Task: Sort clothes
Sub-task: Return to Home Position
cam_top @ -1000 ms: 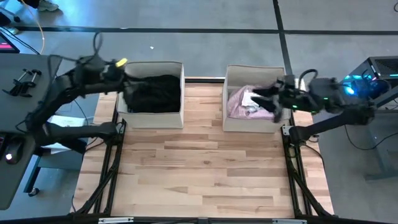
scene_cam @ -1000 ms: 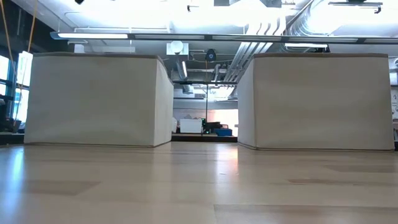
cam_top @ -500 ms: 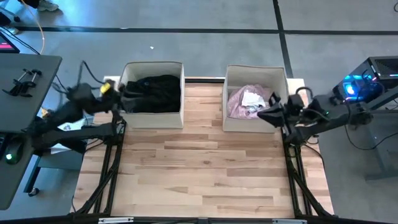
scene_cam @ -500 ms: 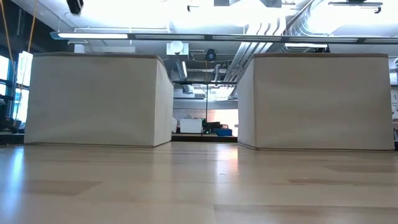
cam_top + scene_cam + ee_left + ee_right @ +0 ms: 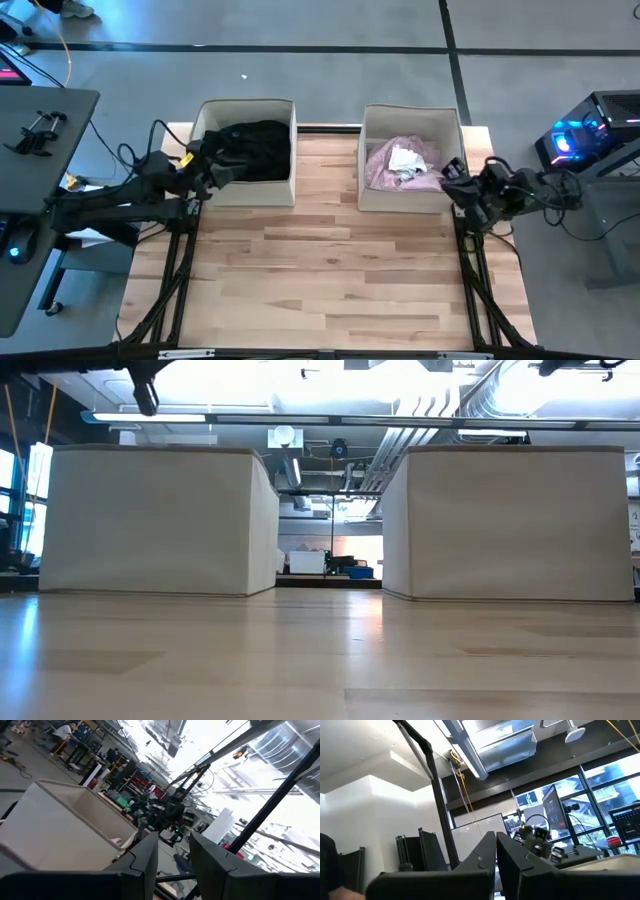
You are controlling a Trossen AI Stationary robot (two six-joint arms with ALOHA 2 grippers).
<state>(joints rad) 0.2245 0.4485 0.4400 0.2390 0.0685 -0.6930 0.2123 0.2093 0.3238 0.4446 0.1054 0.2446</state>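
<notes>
Two beige bins stand at the table's far side. The left bin [image 5: 245, 104] holds black clothes [image 5: 252, 146]. In the right bin [image 5: 410, 110] lie a pale pink shirt [image 5: 384, 168] and a white piece [image 5: 405, 158]. My left gripper [image 5: 228, 172] hovers by the left bin's near left corner; it is open, with nothing between its fingers [image 5: 172, 855]. My right gripper [image 5: 452, 181] is above the right bin's near right corner, shut and holding nothing [image 5: 496, 855].
Bare wooden tabletop [image 5: 320, 270] stretches from the bins to the near edge. A grey desk [image 5: 40, 130] with small items stands off the table's left. A device with a blue light [image 5: 575, 140] sits off the right.
My right gripper has drawn back from over the right bin toward the table's right edge and come down a little, to above the bin's near right corner; its fingers, spread a second ago, are now together. My left gripper has left the left bin, swung out left, then returned to its near left corner.
</notes>
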